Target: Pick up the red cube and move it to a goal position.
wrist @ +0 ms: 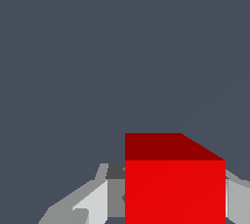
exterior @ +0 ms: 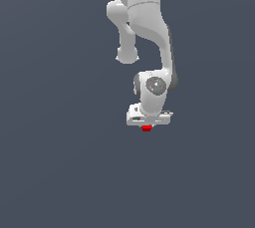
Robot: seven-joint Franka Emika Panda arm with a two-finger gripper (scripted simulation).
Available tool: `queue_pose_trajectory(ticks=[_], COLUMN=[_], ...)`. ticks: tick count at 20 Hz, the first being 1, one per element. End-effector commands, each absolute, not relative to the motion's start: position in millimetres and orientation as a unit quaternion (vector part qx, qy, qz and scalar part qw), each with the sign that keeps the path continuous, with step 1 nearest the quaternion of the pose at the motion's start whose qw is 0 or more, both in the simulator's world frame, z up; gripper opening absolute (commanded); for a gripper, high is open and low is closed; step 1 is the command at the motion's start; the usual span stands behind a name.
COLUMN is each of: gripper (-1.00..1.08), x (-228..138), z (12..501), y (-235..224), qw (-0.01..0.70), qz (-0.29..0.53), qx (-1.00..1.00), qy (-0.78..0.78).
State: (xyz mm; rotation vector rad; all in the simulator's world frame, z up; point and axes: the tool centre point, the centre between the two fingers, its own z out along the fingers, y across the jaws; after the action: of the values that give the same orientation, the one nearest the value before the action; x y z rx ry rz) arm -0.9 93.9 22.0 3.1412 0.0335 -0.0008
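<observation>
Filling the near part of the wrist view, the red cube point(wrist: 175, 189) sits between the gripper's point(wrist: 168, 196) grey fingers point(wrist: 93, 201), one finger showing on each side of it with its inner face right against the cube's side. Its front face is bright red and the face above it a darker red, both plain and matte. The gripper is pinching the cube, its fingers pressed in on opposite faces. Beyond the cube in that view lies only the flat slate-grey floor point(wrist: 122, 47).

From the exterior view, the cube point(exterior: 146, 128) appears as a small red block poking out just beneath the white gripper point(exterior: 148, 122), which is wider than the cube and hides the fingers from this angle. Whether the cube touches the floor point(exterior: 60, 162) or hangs clear of it cannot be told. Directly above the cube comes the rounded wrist joint point(exterior: 156, 86) with its dark circular cap, and farther up from the cube the white arm point(exterior: 147, 18) rises in thick curved links to the upper edge of the frame.
</observation>
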Motion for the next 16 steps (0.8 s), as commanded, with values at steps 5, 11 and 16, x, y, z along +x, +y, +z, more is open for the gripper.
queue_pose_trajectory(ticks=[5, 11, 16], gripper=[-1.00, -1.00, -1.00], x=[-1, 0, 2], z=[22, 27, 48], y=[93, 94, 94], qw=[0.000, 0.000, 0.000], qz=[0.000, 0.000, 0.000], qx=[1.000, 1.000, 1.000], qy=[0.010, 0.011, 0.011])
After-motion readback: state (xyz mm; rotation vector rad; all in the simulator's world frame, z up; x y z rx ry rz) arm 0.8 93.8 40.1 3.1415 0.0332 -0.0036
